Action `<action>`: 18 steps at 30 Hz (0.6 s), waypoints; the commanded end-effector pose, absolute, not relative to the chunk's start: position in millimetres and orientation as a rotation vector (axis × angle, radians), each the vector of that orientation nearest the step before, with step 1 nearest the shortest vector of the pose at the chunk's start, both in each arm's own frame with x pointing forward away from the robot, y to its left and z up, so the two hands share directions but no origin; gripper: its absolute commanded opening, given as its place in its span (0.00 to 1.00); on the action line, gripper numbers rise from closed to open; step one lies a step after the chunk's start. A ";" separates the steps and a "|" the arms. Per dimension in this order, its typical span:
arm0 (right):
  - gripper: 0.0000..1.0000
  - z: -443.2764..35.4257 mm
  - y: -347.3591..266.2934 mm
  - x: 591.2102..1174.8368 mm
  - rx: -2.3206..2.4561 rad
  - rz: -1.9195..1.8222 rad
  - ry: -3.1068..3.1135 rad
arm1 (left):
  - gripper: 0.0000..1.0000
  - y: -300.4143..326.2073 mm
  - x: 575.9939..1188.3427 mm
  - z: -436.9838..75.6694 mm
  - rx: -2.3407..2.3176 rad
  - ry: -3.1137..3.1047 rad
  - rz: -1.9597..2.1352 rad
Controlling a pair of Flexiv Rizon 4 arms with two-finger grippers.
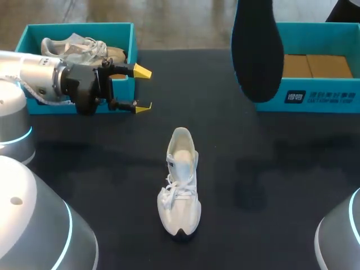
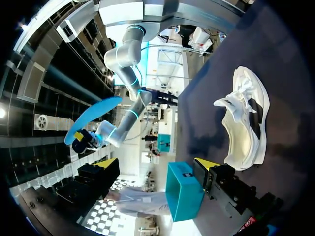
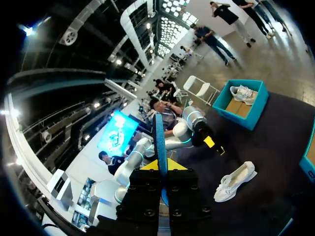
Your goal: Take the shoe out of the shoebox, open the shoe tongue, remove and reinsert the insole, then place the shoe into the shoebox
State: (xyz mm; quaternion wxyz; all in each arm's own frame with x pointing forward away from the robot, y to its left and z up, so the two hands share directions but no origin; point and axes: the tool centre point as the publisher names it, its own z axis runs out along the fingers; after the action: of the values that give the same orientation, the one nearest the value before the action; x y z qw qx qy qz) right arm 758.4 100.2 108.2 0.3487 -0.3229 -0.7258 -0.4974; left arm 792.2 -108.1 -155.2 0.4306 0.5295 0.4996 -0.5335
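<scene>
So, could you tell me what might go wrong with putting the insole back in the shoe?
1. The right tool grips the insole by one end, high above the table; it could flex or slip on the way down.
2. The shoe stands unheld, the left tool open by the left shoebox; pushing the insole in may slide or tip it.

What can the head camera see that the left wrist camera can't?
Only the head view shows the left shoebox with a second shoe inside it. Only the left wrist view shows the right arm that holds the insole up in the air. Both show the white shoe on the table, the insole, the right shoebox and the open left gripper.
</scene>
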 end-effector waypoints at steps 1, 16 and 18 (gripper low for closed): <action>0.00 83.2 99.0 756.8 -0.869 -1.272 -1.822 | 1.00 -109.1 792.0 -156.2 1.320 1.244 -1.329; 0.00 13.8 100.8 775.3 -0.970 -1.096 -1.721 | 1.00 -109.1 792.0 -156.2 1.320 1.244 -1.329; 0.00 9.5 100.5 782.9 -0.970 -1.095 -1.717 | 1.00 -109.1 792.0 -156.2 1.320 1.244 -1.329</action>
State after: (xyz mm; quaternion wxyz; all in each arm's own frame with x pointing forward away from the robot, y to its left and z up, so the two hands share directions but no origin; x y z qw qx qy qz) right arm 770.6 98.5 14.4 0.4216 -0.3943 -0.6867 -0.4418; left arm 792.8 -108.6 -155.7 0.4305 0.5298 0.4989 -0.5339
